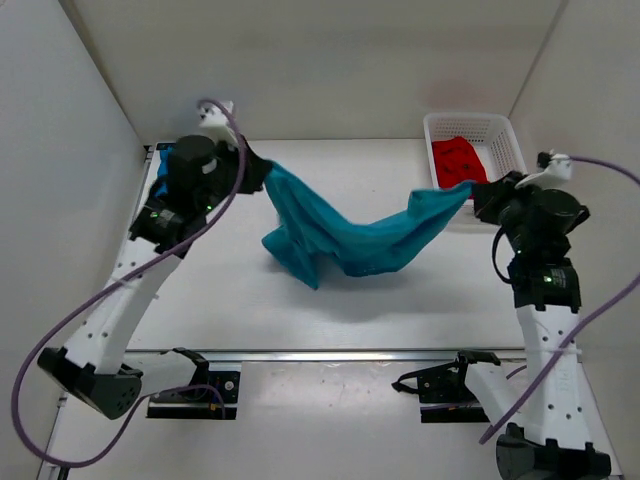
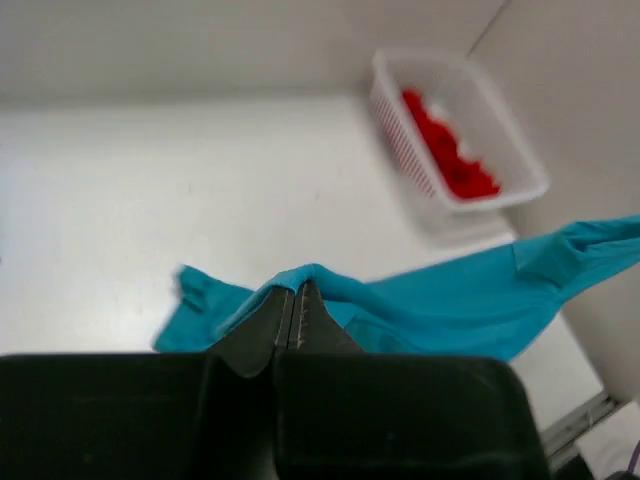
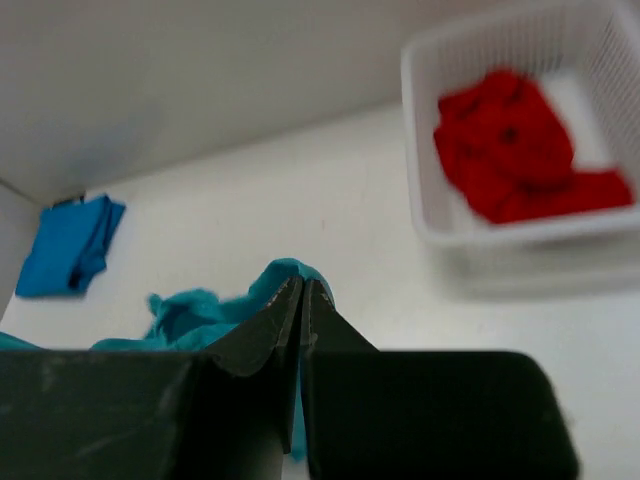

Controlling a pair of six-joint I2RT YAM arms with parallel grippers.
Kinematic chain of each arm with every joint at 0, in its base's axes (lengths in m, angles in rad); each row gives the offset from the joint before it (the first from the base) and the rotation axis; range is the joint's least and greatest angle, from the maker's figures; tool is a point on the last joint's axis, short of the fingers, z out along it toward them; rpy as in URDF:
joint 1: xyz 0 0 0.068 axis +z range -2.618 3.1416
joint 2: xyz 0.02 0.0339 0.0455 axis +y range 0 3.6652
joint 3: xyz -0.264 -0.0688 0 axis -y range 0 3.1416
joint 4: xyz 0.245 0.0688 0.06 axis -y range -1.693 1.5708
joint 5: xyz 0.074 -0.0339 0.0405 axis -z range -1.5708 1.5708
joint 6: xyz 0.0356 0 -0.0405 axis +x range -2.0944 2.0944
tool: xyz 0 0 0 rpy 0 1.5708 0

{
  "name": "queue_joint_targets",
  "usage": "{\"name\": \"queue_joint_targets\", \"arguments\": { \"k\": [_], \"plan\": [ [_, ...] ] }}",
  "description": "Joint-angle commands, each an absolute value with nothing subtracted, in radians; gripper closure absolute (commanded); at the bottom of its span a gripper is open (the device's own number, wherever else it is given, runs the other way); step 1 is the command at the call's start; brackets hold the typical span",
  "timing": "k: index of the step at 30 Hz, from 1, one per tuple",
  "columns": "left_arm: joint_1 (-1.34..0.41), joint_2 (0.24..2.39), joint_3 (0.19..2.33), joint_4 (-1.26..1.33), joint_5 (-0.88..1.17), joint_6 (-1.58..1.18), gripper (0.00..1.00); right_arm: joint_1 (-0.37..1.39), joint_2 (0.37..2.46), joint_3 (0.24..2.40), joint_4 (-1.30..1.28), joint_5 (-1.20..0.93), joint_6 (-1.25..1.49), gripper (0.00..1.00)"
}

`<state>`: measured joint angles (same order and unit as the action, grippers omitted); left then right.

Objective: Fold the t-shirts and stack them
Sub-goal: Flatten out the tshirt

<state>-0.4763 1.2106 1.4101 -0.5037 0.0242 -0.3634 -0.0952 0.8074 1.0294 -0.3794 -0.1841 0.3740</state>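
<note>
teal shirt [image 1: 350, 238] slung left-to-right, belly sagging toward counter [image 1: 440, 300] | left fingers [image 2: 298, 302] and right fingers [image 3: 302, 296] each clamped on an end | risk: thin pinch slips under tension; right end snags basket [image 1: 506, 135] just beside

The left arm [image 1: 185, 185] hides nearly all of the royal blue shirt [image 1: 160, 166].

No readable text, label, brand, number or sign shows in any of the three views.
</note>
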Motion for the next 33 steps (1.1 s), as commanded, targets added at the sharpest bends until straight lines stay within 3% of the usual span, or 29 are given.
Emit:
{"name": "queue_joint_targets", "arguments": {
  "k": [1, 8, 11, 19, 27, 33],
  "plan": [
    [-0.512, 1.163, 1.659, -0.621, -0.063, -0.279, 1.0, -0.072, 0.782, 1.204, -0.333, -0.049, 0.237, 1.0],
    [-0.48, 1.121, 2.015, -0.673, -0.133, -0.192, 1.0, -0.179, 0.794, 1.61, -0.353, -0.089, 0.144, 1.0],
    [-0.488, 1.085, 2.077, -0.649, -0.092, -0.181, 1.0, -0.196, 0.799, 1.77, -0.348, -0.138, 0.101, 1.0],
    [-0.365, 0.974, 2.099, -0.569, -0.005, -0.155, 1.0, -0.19, 0.801, 1.922, -0.281, -0.14, 0.077, 1.0],
    [-0.454, 1.005, 1.952, -0.546, -0.161, -0.14, 1.0, -0.163, 0.802, 1.712, -0.212, -0.14, 0.133, 1.0],
    [-0.422, 1.037, 1.581, -0.467, -0.154, -0.208, 1.0, -0.242, 0.75, 1.167, -0.016, -0.309, 0.335, 1.0]
  ]
}}
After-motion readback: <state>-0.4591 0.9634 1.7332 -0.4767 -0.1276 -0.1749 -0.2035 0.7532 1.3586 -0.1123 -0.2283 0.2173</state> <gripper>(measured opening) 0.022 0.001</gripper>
